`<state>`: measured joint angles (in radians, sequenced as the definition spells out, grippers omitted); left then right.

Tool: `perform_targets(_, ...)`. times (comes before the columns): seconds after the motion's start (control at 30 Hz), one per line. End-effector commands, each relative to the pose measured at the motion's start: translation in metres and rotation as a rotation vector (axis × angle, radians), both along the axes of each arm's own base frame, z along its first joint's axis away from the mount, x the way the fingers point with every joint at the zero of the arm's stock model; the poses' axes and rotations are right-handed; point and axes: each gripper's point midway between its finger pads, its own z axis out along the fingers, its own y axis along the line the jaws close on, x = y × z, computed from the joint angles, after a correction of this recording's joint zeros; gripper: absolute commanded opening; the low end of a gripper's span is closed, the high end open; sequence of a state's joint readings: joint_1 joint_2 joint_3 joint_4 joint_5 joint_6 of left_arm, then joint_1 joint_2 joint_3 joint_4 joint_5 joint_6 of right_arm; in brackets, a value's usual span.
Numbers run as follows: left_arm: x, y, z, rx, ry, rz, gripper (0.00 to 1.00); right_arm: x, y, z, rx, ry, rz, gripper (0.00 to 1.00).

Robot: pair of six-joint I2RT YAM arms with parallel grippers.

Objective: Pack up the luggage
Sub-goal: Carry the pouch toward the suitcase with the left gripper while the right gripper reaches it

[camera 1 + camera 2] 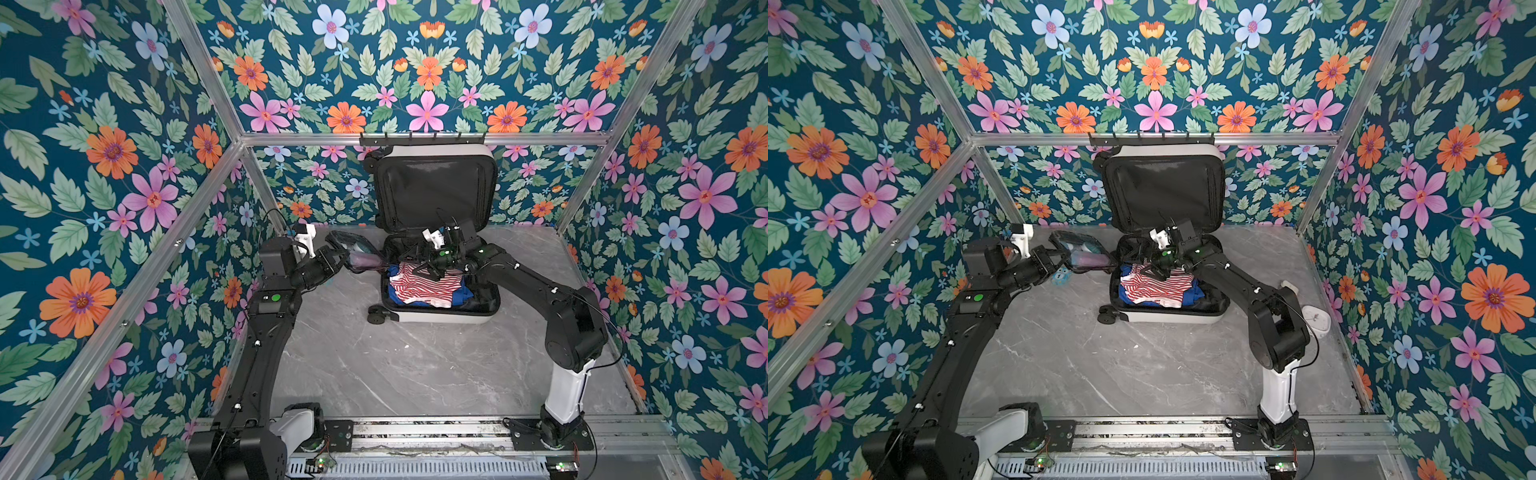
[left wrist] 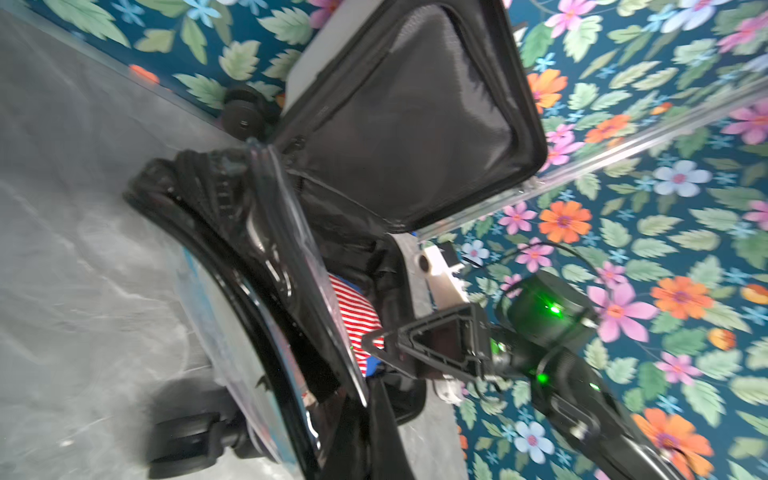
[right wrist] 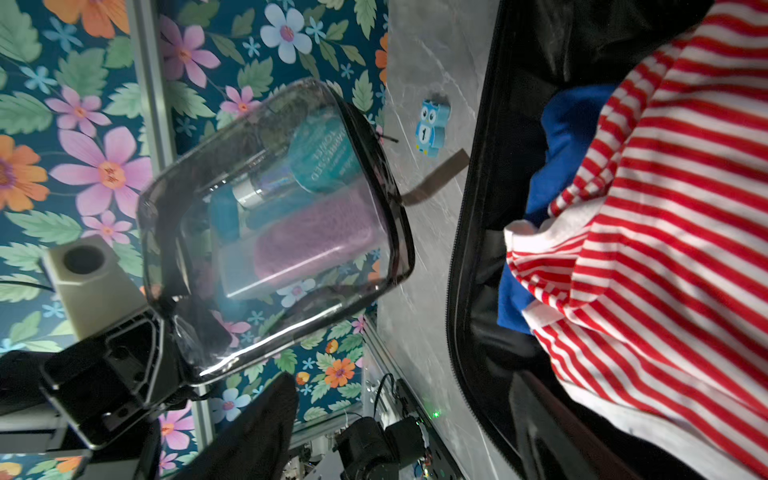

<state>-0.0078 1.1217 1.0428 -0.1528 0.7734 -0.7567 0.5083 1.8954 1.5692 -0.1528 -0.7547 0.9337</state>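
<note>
- Top views: luggage [image 1: 440, 319] lies open at the back-centre of the table [image 1: 415, 374]. Its lower shell sits flat on the table and its lid [image 1: 434, 189] stands upright against the floral back wall, black lining facing the camera.
- Lower shell holds a red-and-white striped shirt [image 1: 424, 289] lying over a blue garment [image 1: 463, 294].
- Left tool [image 1: 334, 257]: pressed together on the black-trimmed edge of a clear toiletry pouch [image 1: 355, 249]. The right wrist view shows the pouch corner clamped.
- Toiletry pouch is tilted, just left of the luggage's left rim and outside it. Can't tell if they touch. A teal bottle [image 3: 320, 158] and a purple item [image 3: 316, 237] show through the plastic.
- Right tool [image 1: 424, 272]: over the lower shell, just above the striped shirt, fingers spread, nothing between them.
- Blue owl block [image 1: 1061, 276] sits on the table under the left tool, left of the luggage.
- White object [image 1: 1316, 320] sits on the table near the right wall, too small to name.
</note>
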Motion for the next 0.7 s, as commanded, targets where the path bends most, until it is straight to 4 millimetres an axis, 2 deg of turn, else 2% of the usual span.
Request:
perform_targets(0.0, -0.003, -0.016, 0.029, -0.12, -0.099, -0.095, 0.0, 0.005, 0.007, 0.028, 0.124, -0.031, 0.011, 0.84)
perform_targets(0.23, -0.004, -0.038, 0.03, -0.187, -0.101, -0.154, 0.0, 0.011, 0.008, 0.021, 0.171, 0.002, -0.001, 0.85)
perform_targets(0.43, -0.005, -0.057, 0.038, -0.218, -0.113, -0.202, 0.0, 0.019, -0.001, 0.012, 0.194, 0.025, -0.043, 0.84)
perform_targets(0.57, -0.006, -0.07, 0.038, -0.221, -0.11, -0.226, 0.0, 0.024, -0.005, 0.013, 0.263, 0.036, -0.057, 0.73)
perform_targets(0.67, -0.005, -0.077, 0.035, -0.222, -0.1, -0.235, 0.0, 0.023, -0.006, 0.015, 0.293, 0.039, -0.058, 0.53)
